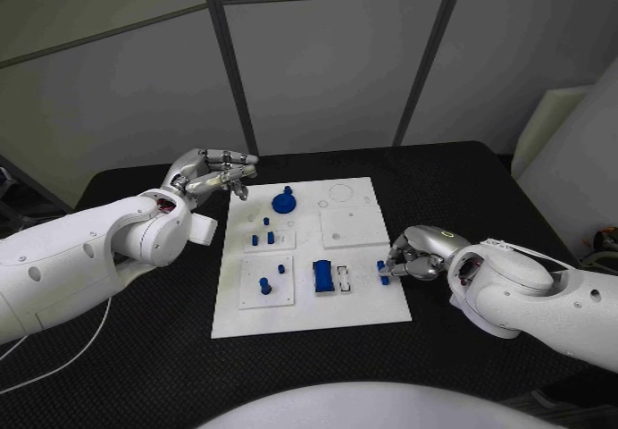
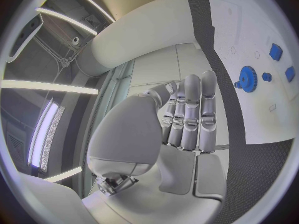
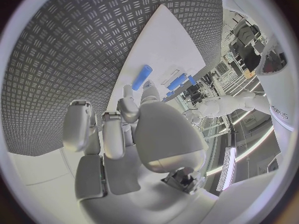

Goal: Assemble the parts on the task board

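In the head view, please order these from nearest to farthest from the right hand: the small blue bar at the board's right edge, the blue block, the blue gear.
1. Small blue bar: right at the right hand's fingertips, on the task board's right edge.
2. Blue block: further in, toward the board's middle.
3. Blue gear: at the board's far end, close to the left hand.

A black worktop point(image 1: 154, 357) with a ribbed, patterned surface carries a white rectangular task board point(image 1: 309, 313) lying flat at its middle, long side running away from the robot; a thin white cable point(image 1: 58, 353) trails across its near left part
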`<state>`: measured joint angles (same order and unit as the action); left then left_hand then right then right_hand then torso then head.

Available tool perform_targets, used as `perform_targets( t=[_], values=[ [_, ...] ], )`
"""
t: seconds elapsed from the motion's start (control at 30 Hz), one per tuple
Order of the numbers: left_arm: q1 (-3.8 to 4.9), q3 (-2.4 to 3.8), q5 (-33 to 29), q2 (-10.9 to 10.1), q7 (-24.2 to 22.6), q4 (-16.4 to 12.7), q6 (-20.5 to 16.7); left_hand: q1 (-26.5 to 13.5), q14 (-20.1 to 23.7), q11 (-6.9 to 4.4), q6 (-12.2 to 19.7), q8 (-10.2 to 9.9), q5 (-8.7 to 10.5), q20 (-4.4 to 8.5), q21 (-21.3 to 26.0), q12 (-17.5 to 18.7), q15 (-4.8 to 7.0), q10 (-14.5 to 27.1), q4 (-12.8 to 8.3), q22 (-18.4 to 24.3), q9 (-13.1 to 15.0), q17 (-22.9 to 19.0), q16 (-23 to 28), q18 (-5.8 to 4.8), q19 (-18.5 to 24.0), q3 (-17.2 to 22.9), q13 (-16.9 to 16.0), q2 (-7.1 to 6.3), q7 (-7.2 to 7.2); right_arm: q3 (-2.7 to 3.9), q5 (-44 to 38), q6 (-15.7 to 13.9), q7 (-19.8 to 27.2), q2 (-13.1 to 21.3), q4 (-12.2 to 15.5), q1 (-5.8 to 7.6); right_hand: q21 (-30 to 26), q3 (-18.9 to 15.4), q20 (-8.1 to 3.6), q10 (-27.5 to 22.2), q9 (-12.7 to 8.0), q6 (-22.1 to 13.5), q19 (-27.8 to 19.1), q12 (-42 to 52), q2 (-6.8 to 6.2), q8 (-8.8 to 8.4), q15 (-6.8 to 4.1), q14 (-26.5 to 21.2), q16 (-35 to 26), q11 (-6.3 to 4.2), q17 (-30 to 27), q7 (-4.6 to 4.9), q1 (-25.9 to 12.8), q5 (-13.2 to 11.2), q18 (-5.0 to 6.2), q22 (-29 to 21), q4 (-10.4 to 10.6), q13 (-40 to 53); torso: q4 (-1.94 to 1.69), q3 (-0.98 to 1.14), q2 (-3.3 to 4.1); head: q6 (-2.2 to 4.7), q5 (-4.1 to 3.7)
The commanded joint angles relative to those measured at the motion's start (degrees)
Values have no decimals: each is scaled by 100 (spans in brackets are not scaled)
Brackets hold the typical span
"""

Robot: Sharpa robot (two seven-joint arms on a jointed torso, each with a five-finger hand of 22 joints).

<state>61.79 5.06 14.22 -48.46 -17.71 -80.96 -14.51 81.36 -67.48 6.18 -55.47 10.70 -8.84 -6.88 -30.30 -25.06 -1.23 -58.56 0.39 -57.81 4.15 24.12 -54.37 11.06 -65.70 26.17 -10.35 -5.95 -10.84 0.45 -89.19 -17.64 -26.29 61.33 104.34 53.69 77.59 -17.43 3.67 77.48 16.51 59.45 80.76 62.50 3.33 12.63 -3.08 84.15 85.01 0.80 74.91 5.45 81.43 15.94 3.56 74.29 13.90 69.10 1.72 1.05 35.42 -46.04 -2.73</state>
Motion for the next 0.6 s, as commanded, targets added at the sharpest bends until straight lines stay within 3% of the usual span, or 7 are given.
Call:
perform_targets(
  t=[0.03, 0.2, 0.47, 0.6],
  values=[
    [7, 3, 11, 1, -90, -12, 15, -42, 41, 5, 42, 40, -1, 2, 30, -23, -17, 41, 30, 2, -6, -9, -8, -64, 26, -5, -7, -4, -6, -1, -98, 203, -27, -42, -8, -54, 1, -50, -31, 39, -7, 43, 16, 37, -46, -22, 13, 421, -15, 16, 728, 10, -28, -6, 33, 4, 5, 11, 0, 2, 0, -9, -2],
    [7, 3, 11, 0, -89, -14, 17, -42, 41, 5, 42, 40, -1, 2, 30, -23, -17, 41, 30, 2, -6, -9, -8, -64, 26, -5, -7, -4, -6, -1, -140, 263, -41, -109, -29, -115, 2, -57, -31, 48, -8, 51, 17, 57, -50, -24, 12, 421, -15, 15, 730, 9, -39, -15, 33, 6, 13, 27, -2, 1, 2, -16, 8],
    [6, 3, 11, -4, -89, -18, 16, -44, 40, 1, 41, 43, -2, 1, 32, -28, -15, 42, 31, 4, -5, -10, -11, -62, 26, -4, -8, 0, -3, -1, -341, 695, -164, -270, -113, -154, -45, -88, -33, 6, -19, 63, -14, -3, -83, -54, 12, 413, -40, 15, 697, 8, -61, -163, 45, -47, 27, -11, 4, 3, 3, -39, 12],
    [6, 3, 11, 1, -90, -19, 23, -44, 40, 1, 41, 43, -2, 1, 32, -28, -15, 42, 31, 4, -5, -10, -11, -62, 26, -4, -8, 0, -3, -1, -793, 797, -340, -382, -135, -174, -52, -20, -35, -23, -27, 64, -16, -13, -71, -80, 10, 413, -39, 14, 704, 12, 140, -173, 45, -48, -93, -7, -4, 3, -4, -44, 19]
  ],
)
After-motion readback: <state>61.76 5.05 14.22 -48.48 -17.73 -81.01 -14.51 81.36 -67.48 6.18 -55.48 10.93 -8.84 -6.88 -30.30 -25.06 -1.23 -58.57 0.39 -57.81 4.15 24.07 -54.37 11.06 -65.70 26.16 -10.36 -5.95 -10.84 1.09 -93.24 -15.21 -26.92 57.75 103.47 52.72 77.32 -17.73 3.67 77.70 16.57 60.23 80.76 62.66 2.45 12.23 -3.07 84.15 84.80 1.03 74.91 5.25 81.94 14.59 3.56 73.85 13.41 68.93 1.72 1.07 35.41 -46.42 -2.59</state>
